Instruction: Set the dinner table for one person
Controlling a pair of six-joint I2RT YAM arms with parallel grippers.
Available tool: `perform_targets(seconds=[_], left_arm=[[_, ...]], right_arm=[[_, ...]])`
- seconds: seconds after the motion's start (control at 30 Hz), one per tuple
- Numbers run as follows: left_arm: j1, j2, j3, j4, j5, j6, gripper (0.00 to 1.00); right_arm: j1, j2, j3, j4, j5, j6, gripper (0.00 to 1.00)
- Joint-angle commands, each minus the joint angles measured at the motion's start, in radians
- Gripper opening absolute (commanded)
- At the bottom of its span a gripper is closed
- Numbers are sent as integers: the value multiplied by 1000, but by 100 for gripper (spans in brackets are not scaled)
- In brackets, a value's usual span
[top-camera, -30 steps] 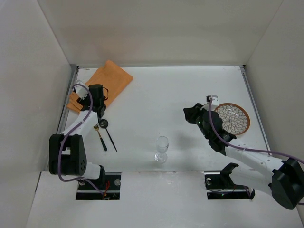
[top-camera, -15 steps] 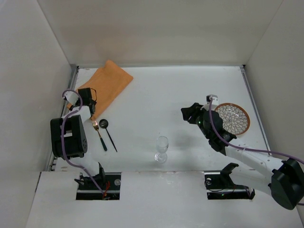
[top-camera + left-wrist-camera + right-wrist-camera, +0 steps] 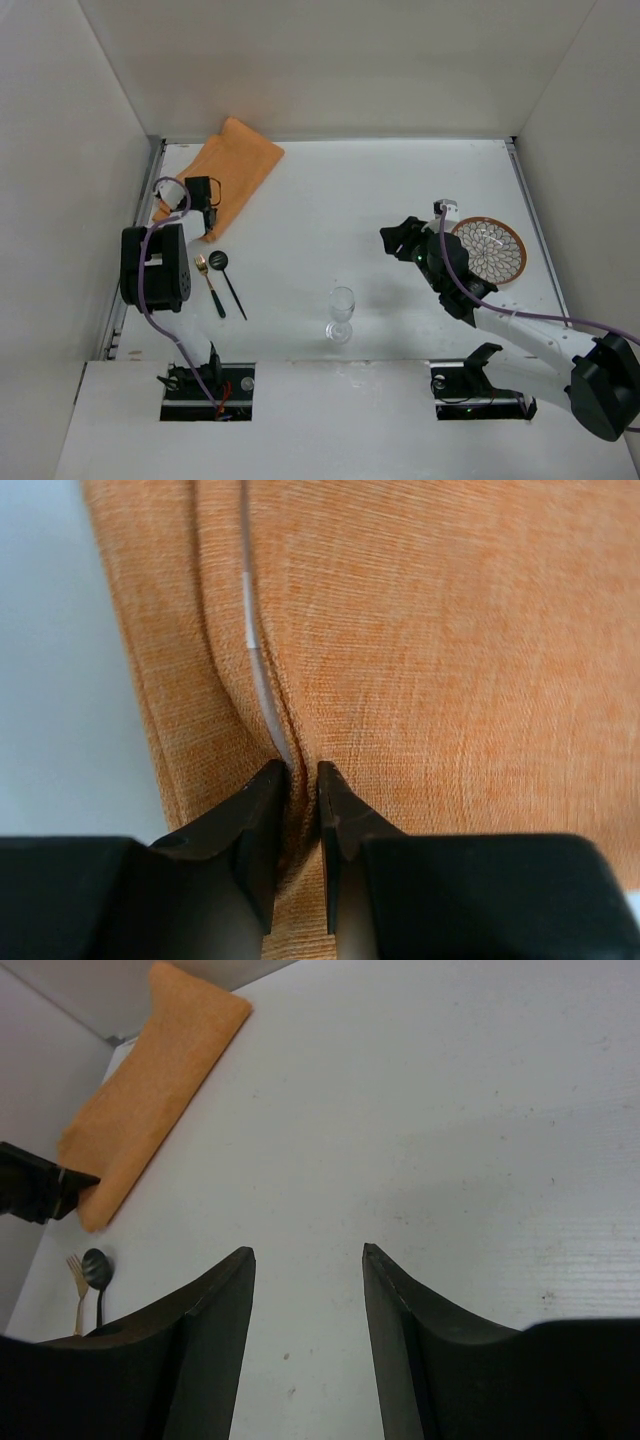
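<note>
As we are looking down from the top camera, we are seeing the dinner table (image 3: 340,190) stretching out white, with the orange cloth mat (image 3: 235,165) lying in its far left corner. The left gripper (image 3: 207,218) is moving at the near edge of that mat, while the right gripper (image 3: 398,240) is hovering right of centre, near the patterned plate (image 3: 490,250). A wine glass (image 3: 342,312) is standing upright toward the front middle, and a fork (image 3: 201,264) and spoon (image 3: 219,260) are lying side by side just beyond the mat's near end. From the left wrist, we are watching the left fingers (image 3: 255,825) pinching a raised fold of the orange cloth. From the right wrist, we are finding the right fingers (image 3: 215,1330) spread apart over bare table, gripping nothing.
</note>
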Motion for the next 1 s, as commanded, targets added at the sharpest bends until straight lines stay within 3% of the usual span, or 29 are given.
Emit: perform_targets(seconds=[0.0, 0.47, 0.8, 0.87, 0.97], left_arm=[[-90, 34, 95, 47, 61, -8, 14], [-389, 201, 335, 56, 128, -47, 11], [-571, 244, 321, 122, 176, -76, 9], [-585, 232, 297, 131, 179, -76, 12], [-589, 189, 246, 142, 173, -62, 31]], right_arm=[[-6, 1, 20, 41, 1, -5, 53], [-14, 9, 17, 43, 21, -9, 53], [-37, -9, 2, 48, 24, -5, 54], [-41, -5, -1, 54, 26, -2, 55], [-41, -3, -1, 54, 27, -5, 56]])
